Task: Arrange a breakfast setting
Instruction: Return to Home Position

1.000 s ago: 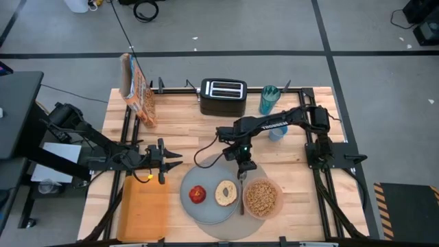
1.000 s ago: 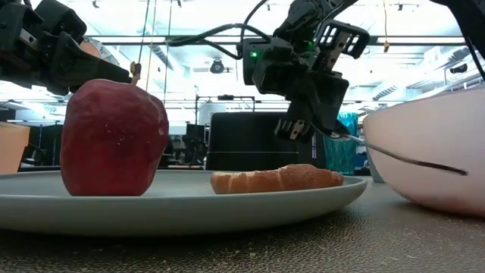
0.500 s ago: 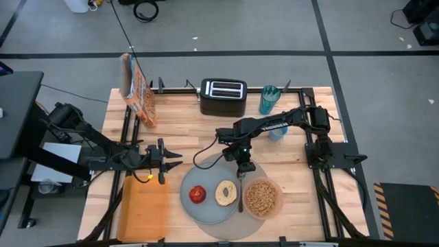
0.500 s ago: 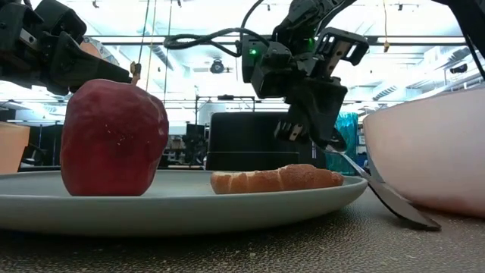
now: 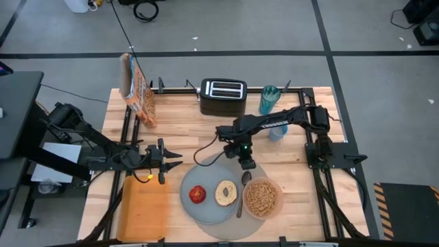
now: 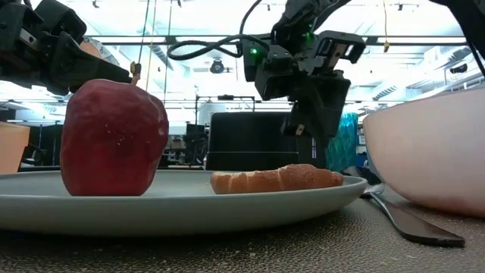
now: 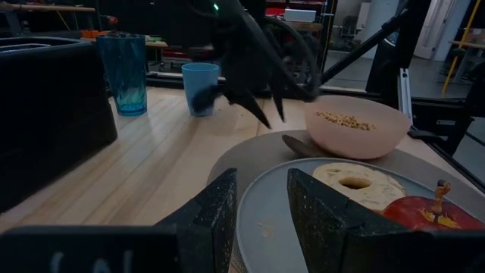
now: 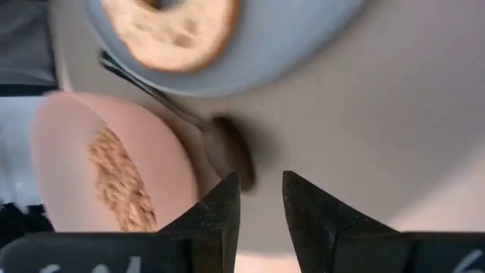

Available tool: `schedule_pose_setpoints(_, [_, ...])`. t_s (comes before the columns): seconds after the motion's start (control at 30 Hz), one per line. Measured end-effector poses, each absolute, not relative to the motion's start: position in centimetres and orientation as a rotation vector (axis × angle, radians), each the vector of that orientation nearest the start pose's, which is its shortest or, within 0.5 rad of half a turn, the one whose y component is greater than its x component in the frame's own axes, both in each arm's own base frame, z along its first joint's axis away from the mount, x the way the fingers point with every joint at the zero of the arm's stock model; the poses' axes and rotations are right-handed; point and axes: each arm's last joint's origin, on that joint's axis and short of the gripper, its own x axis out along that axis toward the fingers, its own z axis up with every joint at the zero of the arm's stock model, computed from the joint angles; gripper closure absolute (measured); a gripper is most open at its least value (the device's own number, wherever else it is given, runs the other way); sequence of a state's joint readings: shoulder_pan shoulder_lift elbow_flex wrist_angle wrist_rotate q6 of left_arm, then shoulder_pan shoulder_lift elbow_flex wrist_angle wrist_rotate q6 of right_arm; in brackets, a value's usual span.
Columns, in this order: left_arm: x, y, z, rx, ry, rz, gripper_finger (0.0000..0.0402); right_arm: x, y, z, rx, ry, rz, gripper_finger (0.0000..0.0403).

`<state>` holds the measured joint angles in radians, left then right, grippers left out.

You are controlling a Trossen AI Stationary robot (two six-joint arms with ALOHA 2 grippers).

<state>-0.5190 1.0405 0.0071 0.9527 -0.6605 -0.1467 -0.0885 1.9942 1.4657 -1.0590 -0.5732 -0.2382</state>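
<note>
We judge the job nearly done — spoon on the mat between plate and bowl — only the right tool, open above it, must retire; left tool waits open near the tray.

We see the pink bowl cut off by the low view's right edge; in the right wrist view the bagel runs out of frame and the metal spoon is blurred.
</note>
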Motion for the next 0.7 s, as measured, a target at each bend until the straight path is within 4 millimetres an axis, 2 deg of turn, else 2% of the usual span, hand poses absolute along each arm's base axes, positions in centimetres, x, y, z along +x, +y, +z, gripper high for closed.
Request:
schedule_pose_setpoints(0.13, [14.2, -6.1, 14.4, -0.102, 0.056, 0.146, 0.0276, 36.1, -2.6, 19.8, 0.285, 1.538, 0.483, 0.0295])
schedule_pose_setpoints(0.2, [14.2, -6.1, 14.6, -0.103, 0.040, 0.145, 0.0276, 35.3, -3.1, 21.0, 0.275, 1.520, 0.470, 0.0299])
schedule_pose_setpoints(0.33, [14.0, -6.7, 14.9, -0.081, 0.018, 0.103, 0.0276, 33.3, -4.3, 23.7, 0.240, 1.342, 0.381, 0.0310])
schedule_pose_setpoints(0.47, [13.5, -7.4, 15.4, -0.059, -0.021, 0.084, 0.0276, 30.3, -4.6, 25.7, 0.181, 1.166, 0.227, 0.0318])
schedule_pose_setpoints(0.63, [13.1, -7.8, 15.4, -0.033, -0.022, 0.153, 0.0276, 26.0, -3.3, 26.6, 0.113, 0.957, 0.090, 0.0320])
schedule_pose_setpoints(0.7, [13.1, -7.7, 15.4, -0.033, -0.021, 0.171, 0.0276, 24.2, -2.7, 26.3, 0.106, 0.881, 0.057, 0.0320])
